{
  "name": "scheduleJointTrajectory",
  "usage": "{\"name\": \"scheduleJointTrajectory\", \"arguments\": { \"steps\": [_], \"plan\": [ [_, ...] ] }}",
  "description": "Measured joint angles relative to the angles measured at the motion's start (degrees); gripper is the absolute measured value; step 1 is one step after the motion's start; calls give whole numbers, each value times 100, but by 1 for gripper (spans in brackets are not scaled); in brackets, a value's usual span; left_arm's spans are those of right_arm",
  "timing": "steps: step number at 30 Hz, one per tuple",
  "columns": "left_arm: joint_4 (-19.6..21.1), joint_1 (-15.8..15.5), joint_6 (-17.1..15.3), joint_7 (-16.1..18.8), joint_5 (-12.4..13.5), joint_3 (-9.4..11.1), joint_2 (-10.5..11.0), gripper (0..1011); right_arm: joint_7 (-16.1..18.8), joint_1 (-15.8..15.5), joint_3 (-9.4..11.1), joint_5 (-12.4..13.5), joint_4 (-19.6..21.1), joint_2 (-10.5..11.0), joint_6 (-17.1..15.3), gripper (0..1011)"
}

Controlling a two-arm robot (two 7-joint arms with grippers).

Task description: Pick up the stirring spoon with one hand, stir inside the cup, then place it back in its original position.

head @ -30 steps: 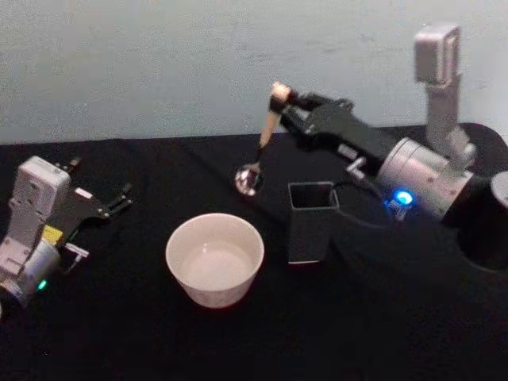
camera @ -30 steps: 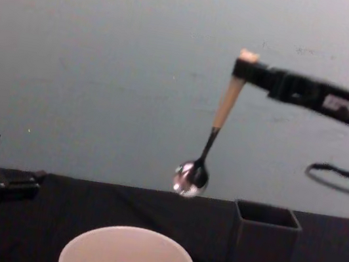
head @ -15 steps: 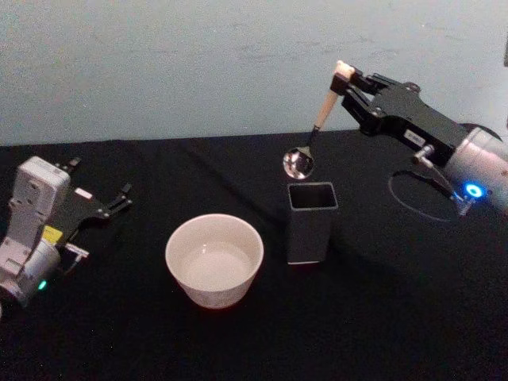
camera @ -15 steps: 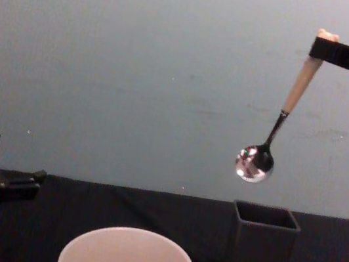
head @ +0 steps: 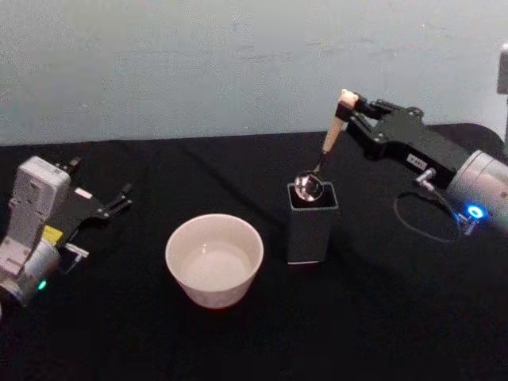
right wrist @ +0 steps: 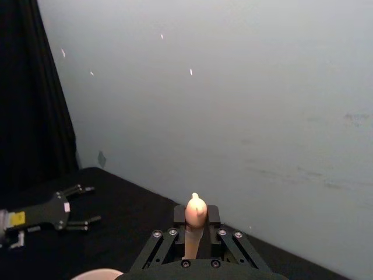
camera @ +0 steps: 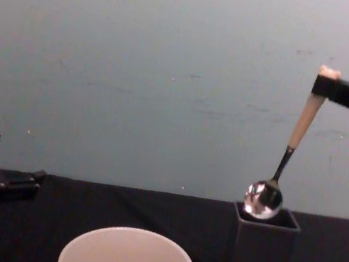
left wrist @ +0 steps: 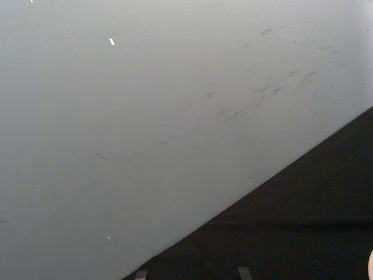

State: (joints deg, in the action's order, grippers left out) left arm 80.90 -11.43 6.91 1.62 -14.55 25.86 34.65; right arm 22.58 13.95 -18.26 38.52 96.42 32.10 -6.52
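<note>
- While the cup stands on the black table just left of the holder box, bare cloth surrounds both.
- Stirring spoon hangs tilted, with its metal bowl at the holder box's open rim and its handle rising toward the right gripper.
- Right gripper is clamped on the cream handle, just below the bear head.
- Left gripper rests near the table's left edge, fingers spread.

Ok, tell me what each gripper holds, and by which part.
The right gripper holds the stirring spoon near the top of its cream handle, with the tip poking out above the fingers. The left gripper, open at the left, holds nothing.
</note>
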Motion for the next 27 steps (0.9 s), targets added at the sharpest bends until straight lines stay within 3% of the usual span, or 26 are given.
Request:
{"name": "scheduleJointTrajectory", "arguments": {
  "steps": [9,27],
  "plan": [
    [0,0,0,0,0,0,0,1001,-50,87,-162,-233,-310,-145,22,218],
    [0,0,0,0,0,0,0,1001,13,52,-351,-552,-637,-202,-193,218]
  ]
}}
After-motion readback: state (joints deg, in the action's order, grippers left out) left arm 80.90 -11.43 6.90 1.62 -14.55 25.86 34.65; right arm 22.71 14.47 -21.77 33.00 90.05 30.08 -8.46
